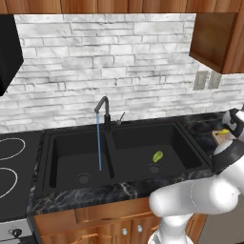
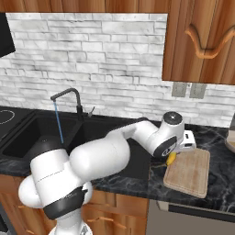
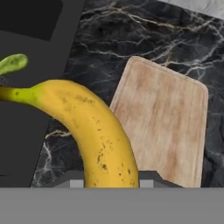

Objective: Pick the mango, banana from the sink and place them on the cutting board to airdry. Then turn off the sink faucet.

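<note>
My gripper is shut on the banana, a curved yellow fruit held over the dark counter just left of the cutting board. In the hand view the banana rises between the fingertips, with the tan cutting board to its right. The green mango lies in the right basin of the black sink, near the drain, and shows small in the hand view as the mango. The black sink faucet pours a thin stream of water into the left basin.
Dark marble counter surrounds the board. A stove top lies left of the sink. Wooden cabinets hang above the board, with wall outlets below them. My white arm reaches across the sink's right end.
</note>
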Robot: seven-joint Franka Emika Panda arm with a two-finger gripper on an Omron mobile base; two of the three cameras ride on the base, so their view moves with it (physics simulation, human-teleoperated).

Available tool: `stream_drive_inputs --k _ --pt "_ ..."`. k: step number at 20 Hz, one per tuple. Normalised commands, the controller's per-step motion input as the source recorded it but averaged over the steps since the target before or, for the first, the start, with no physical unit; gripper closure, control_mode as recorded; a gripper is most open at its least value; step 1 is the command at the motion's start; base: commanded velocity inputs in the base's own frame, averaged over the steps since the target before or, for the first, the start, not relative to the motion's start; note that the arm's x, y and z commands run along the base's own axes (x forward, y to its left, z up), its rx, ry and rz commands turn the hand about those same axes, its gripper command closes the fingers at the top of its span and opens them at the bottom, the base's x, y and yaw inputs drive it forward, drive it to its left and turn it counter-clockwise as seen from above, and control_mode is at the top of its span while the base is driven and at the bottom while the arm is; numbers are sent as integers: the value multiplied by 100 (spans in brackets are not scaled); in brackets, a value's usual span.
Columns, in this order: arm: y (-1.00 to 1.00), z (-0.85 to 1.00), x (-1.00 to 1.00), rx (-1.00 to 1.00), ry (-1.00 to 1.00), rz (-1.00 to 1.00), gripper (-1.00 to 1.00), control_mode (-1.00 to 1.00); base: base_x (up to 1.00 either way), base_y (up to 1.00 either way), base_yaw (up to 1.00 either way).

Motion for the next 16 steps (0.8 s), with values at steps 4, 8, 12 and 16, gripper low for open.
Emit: stream_drive_inputs --k 4,8,12,16 --pt "-26 -22 16 0 0 3 100 -100 0 0 0" --pt "-18 -18 23 0 0 4 100 -100 0 0 0" --pt "-16 -20 26 0 1 4 100 -100 0 0 0" --pt "-15 -18 28 1 2 4 100 -100 0 0 0"
